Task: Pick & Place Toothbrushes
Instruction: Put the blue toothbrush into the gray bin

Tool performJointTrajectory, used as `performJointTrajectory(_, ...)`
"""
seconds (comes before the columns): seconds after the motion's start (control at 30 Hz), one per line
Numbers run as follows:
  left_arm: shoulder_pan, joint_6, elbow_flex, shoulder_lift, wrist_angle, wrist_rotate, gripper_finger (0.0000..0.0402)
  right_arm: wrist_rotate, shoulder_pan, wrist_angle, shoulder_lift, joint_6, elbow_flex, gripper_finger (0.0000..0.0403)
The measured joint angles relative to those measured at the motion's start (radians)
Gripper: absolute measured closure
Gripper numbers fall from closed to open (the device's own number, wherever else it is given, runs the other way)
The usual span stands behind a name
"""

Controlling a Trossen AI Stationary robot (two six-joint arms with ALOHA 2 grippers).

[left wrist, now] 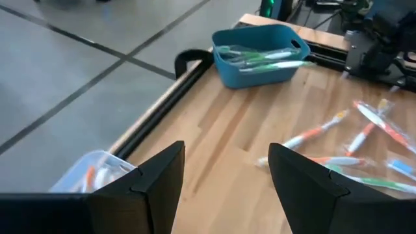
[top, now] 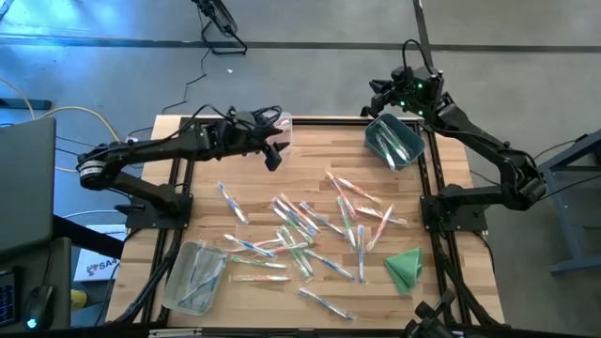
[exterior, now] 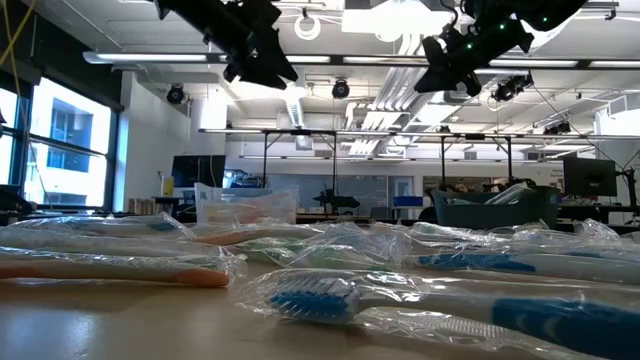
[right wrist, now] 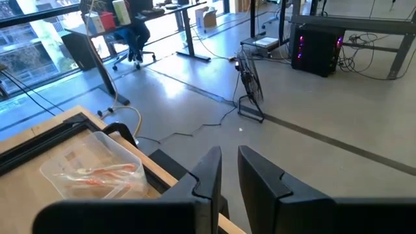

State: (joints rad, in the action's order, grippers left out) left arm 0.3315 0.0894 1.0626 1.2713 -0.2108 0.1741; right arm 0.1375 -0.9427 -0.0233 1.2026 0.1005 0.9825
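Several wrapped toothbrushes (top: pixel 310 230) lie flat and scattered across the middle of the wooden table (top: pixel 470 282); in the low view they fill the foreground (exterior: pixel 310 295). My left gripper (top: pixel 273 158) hangs open and empty above the table's far left part, beside a clear bin (top: pixel 282 127); its wrist view (left wrist: pixel 226 156) looks past it toward the blue bin (left wrist: pixel 260 55). My right gripper (top: pixel 378 94) is raised over the table's far edge next to the blue bin (top: pixel 394 141). Its fingers (right wrist: pixel 229 156) stand almost together, with nothing between them.
The blue bin holds green-accented toothbrushes. The clear far bin (right wrist: pixel 97 170) holds orange ones. A second clear bin (top: pixel 195 275) with toothbrushes stands at the near left. A folded green cloth (top: pixel 406 268) lies at the near right. Black frame rails (top: pixel 427 188) run along the table's sides.
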Motion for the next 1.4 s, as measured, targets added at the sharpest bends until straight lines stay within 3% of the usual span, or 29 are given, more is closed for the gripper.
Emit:
performJointTrajectory(0.23, -0.092, 0.116, 0.000, 0.000, -0.105, 0.032, 0.0184, 0.000, 0.000, -0.010, 0.000, 0.000, 0.000, 0.0357)
performJointTrajectory(0.5, -0.208, 0.201, 0.000, 0.000, -0.398, 0.100, 0.0184, 0.000, 0.000, -0.010, 0.000, -0.051, 0.000, 0.0357)
performJointTrajectory(0.63, -0.210, 0.459, 0.000, 0.000, -0.546, 0.090, 0.0184, 0.003, 0.000, -0.011, 0.000, -0.046, 0.000, 0.0357)
performJointTrajectory(0.9, -0.208, 1.156, 0.000, 0.000, -0.776, 0.065, 0.0184, 0.078, 0.000, -0.032, 0.000, -0.042, 0.000, 0.0357)
performJointTrajectory(1.1, -0.208, 1.578, 0.000, 0.024, -0.954, 0.035, 0.0184, 0.079, 0.000, -0.033, 0.000, -0.043, 0.000, 0.0357)
performJointTrajectory(1.23, -0.207, 1.755, 0.000, 0.048, -1.030, -0.007, 0.0184, 0.079, 0.000, -0.033, 0.000, -0.046, 0.000, 0.0357)
performJointTrajectory(1.4, -0.208, 1.776, -0.028, 0.084, -1.042, -0.103, 0.0184, 0.079, 0.000, -0.034, 0.000, -0.065, 0.000, 0.0357)
